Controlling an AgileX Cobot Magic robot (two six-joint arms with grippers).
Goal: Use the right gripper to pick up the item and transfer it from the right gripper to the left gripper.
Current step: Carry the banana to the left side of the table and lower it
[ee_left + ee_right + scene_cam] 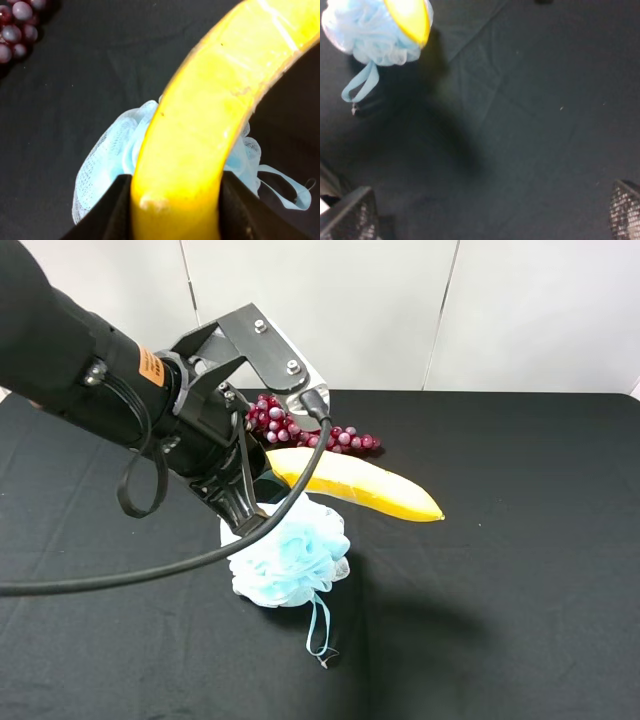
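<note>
Well, at the left of the frame the left hand (248, 502) is clamped tight on one end of the yellow banana (360, 488), which juts toward the centre above the pale blue bath pouf (290, 560), with the grape bunch (300, 430) behind. The right hand (487, 215) gapes wide, empty, over the black table (520, 540).

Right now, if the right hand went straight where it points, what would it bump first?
Probably the bare black table. The open right hand points at it; the blue pouf and banana sit off to one side.
</note>
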